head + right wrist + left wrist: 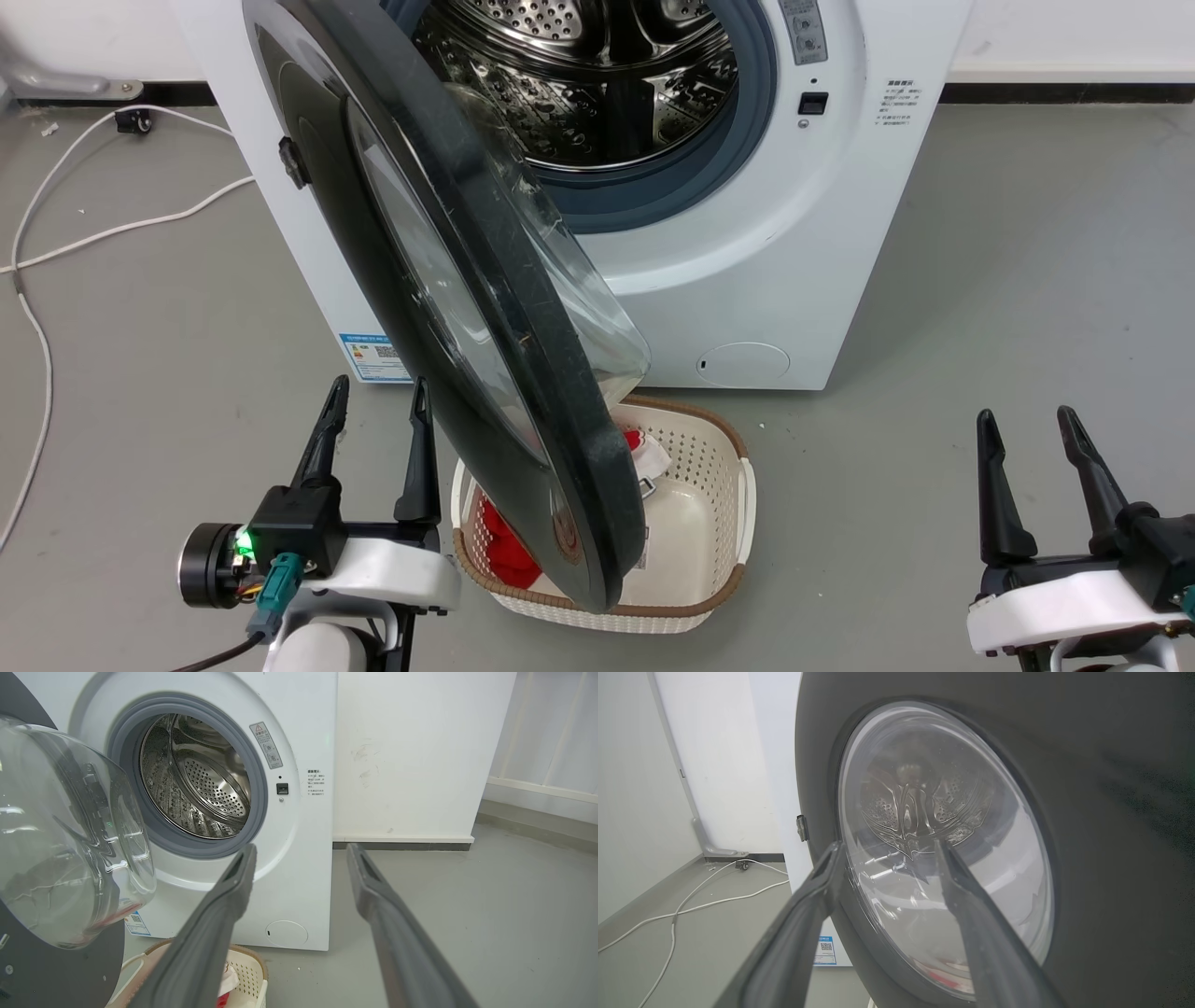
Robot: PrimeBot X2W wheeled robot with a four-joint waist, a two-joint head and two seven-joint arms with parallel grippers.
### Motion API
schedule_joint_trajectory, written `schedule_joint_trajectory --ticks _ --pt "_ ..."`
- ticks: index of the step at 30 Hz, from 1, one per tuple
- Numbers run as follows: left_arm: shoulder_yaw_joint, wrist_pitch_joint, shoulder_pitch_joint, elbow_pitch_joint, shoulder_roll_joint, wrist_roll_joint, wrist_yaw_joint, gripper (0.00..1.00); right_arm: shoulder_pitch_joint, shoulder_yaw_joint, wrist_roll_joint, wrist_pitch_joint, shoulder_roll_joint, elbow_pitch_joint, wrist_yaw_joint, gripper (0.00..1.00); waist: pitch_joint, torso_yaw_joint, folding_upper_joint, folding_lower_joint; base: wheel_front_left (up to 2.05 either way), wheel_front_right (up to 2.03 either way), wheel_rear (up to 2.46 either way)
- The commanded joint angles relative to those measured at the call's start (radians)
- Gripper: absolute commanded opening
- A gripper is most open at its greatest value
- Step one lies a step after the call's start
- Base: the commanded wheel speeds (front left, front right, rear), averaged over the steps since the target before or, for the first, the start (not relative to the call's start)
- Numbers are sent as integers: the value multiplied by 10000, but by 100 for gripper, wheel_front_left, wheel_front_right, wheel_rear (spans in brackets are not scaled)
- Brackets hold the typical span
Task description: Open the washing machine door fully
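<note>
Head view: washing machine door (448, 308) stood roughly edge-on, swung partway out from the washing machine (747, 280). Hinge on the left, lower rim over the laundry basket (719, 504). Left gripper (380, 383) had fingers apart, empty, just beside the door's outer face. Right gripper (1024, 413) also spread, empty, well apart from it. Judgement: push the inner rim leftward along the hinge arc, slowly. The left arm likely sat in the swing path and would need clearing.
</note>
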Motion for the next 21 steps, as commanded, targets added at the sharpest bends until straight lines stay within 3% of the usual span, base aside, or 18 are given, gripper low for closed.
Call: schedule_joint_trajectory --ticks 1,2,11,21 --pt "21 -21 -19 12 -6 -14 -14 42 -178 20 69 -54 39 -14 -7 100 16 -1 0 0 0 0 0" --pt "16 -21 -21 21 -6 -30 -21 0 -180 27 97 -54 39 -20 -7 100 18 -3 0 0 0 0 0" --pt "74 -21 -214 -513 -6 -241 15 0 -137 -1 156 -54 39 -110 -7 100 57 -10 0 0 0 0 0" --pt "323 -21 -819 -2995 -8 -424 264 0 -212 -29 192 3 39 -166 -7 100 127 -2 0 0 0 0 0"
